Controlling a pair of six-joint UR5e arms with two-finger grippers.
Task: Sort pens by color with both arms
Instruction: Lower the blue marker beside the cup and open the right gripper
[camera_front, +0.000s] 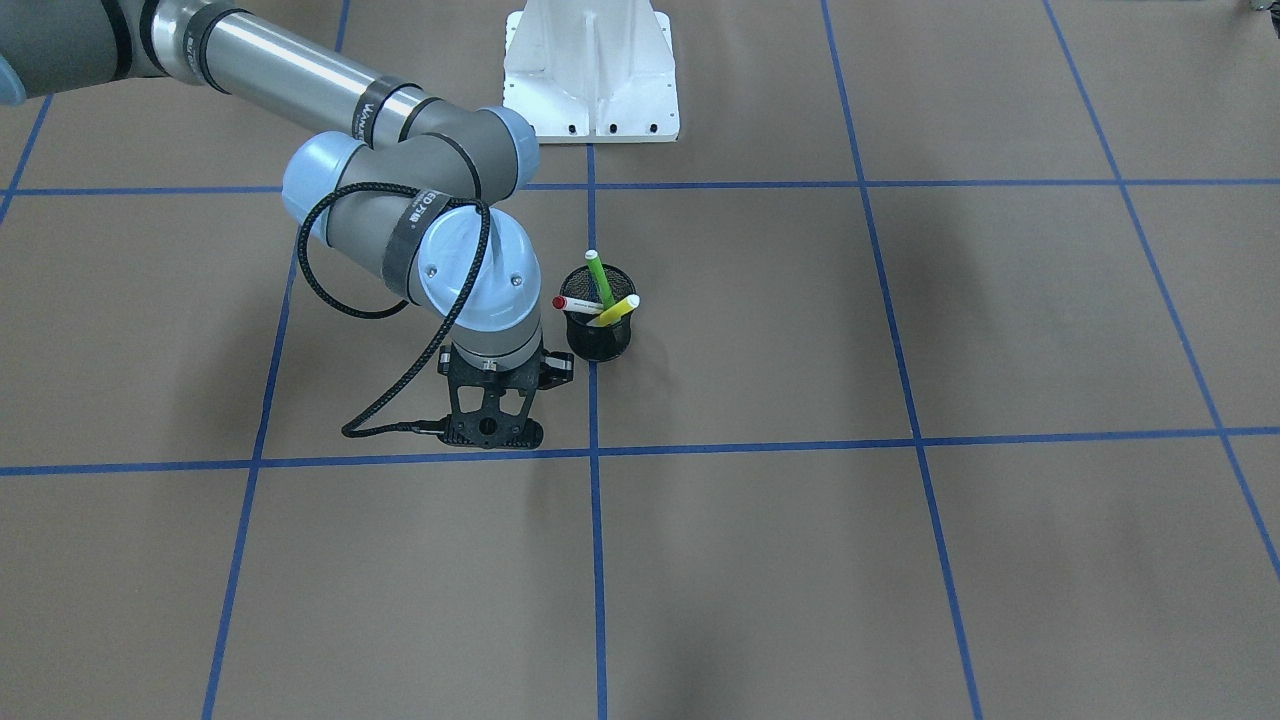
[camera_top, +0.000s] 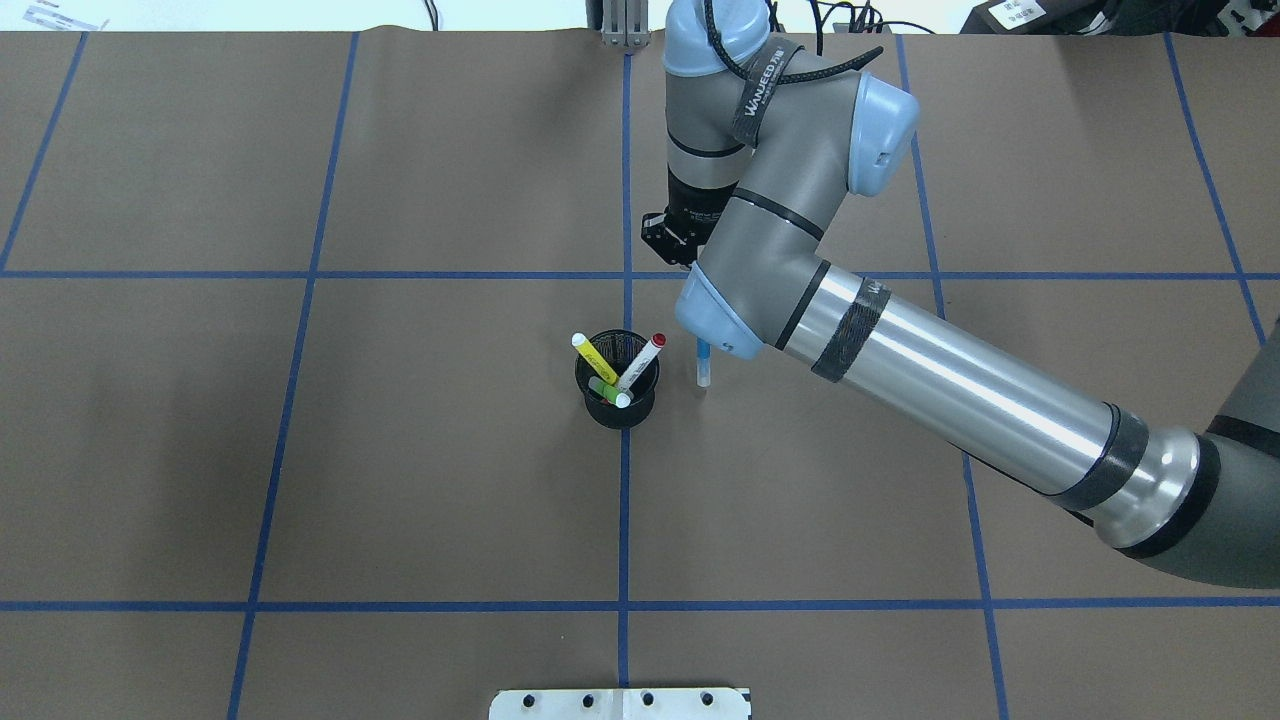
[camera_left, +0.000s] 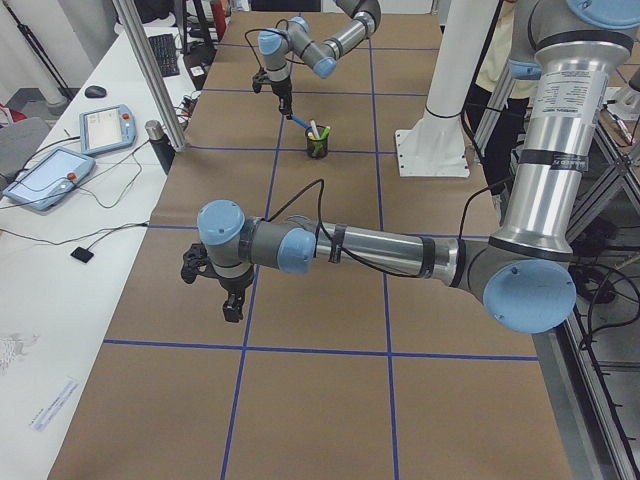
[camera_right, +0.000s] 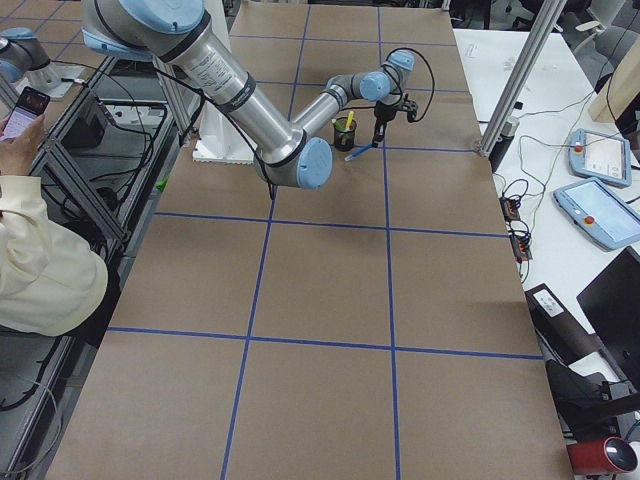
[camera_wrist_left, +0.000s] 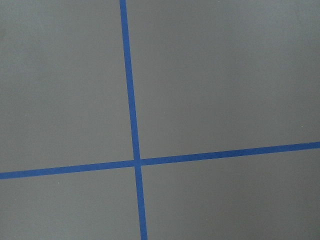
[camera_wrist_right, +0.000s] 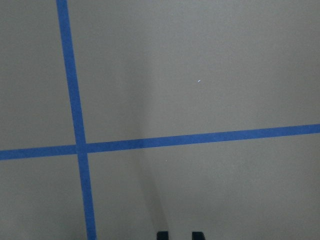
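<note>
Overhead and front cameras face each other, sharing right arm (camera_top: 950, 390) and pen cup (camera_top: 620, 412); wrist cameras look downward.

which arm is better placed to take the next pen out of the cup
Right. The right tool sits just beside the mesh cup, though it seems to hold a blue pen that must go down first. The left tool hangs far along the table from the cup.

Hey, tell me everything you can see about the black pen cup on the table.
The pen cup is a round black mesh holder, upright, open-topped, standing on a blue tape line on the brown table. Three pens lean inside: a yellow pen, a green pen, a red-capped white marker. The right gripper, holding a blue pen, hangs beside it, apart.
</note>
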